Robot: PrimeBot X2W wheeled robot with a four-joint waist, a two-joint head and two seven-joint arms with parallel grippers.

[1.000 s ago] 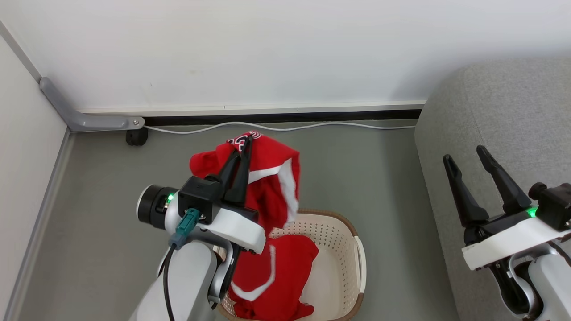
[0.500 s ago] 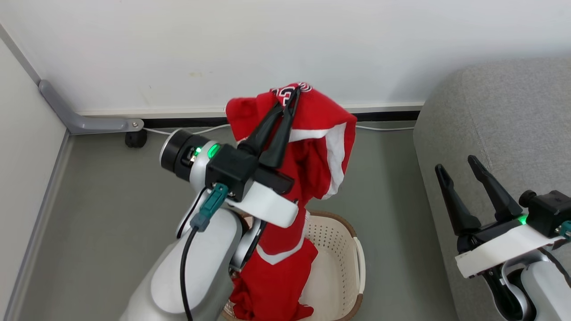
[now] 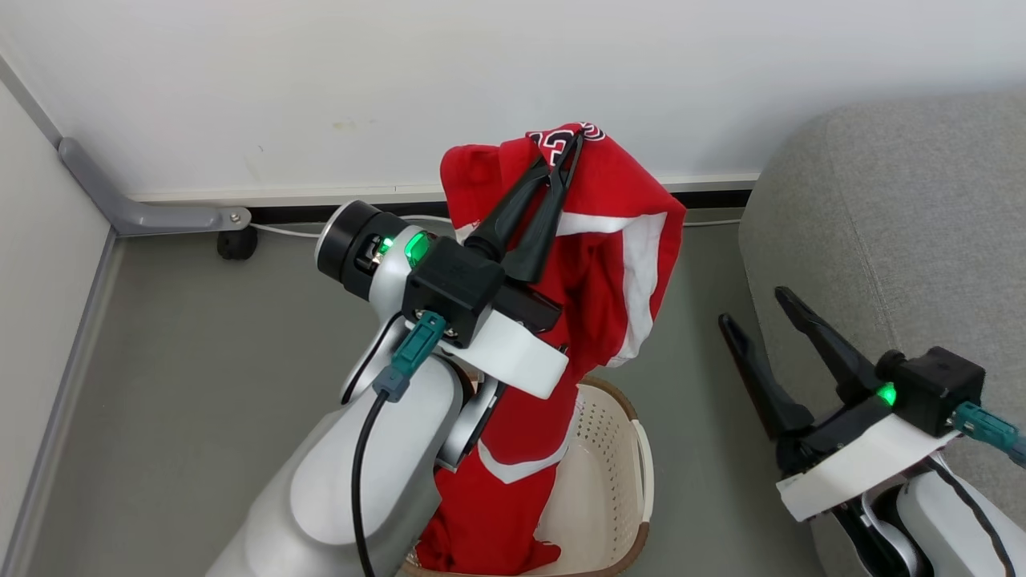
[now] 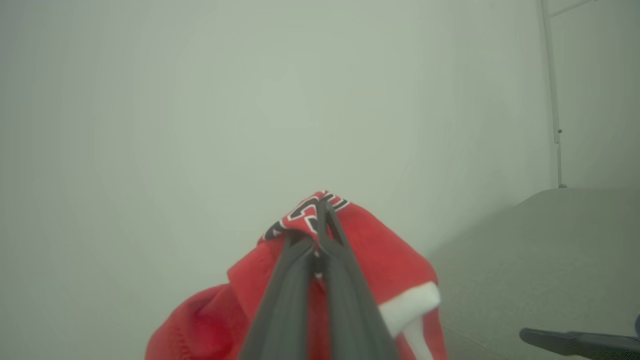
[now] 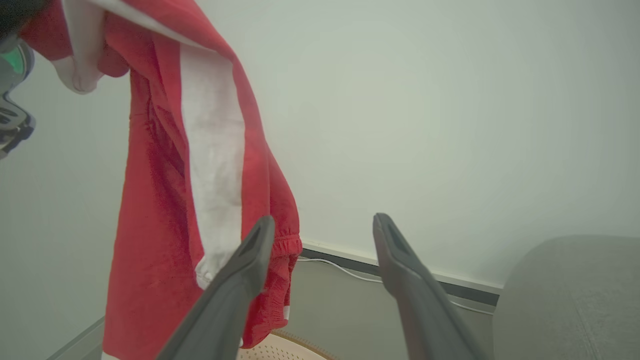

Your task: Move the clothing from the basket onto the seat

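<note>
Jersey (image 3: 597, 264) up in air: white trim, lettering at top, cloth hanging down. Lower red folds (image 3: 489, 513) reach into basket (image 3: 607, 433) on floor — same garment or second one, cannot tell. My left jaws pressed together, pinching jersey at lettered edge, left fingers (image 3: 529, 216) pointing up toward wall. Grey sofa (image 3: 882, 200) off to right. My right jaws spread wide, empty — right fingers (image 3: 826, 349) low, between basket and sofa front.

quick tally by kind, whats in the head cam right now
grippers: 2, left gripper and right gripper
red jersey: 1, a second garment can't be told apart
laundry basket: 1
grey sofa: 1
white cable: 1
grey bracket: 1
total: 7
</note>
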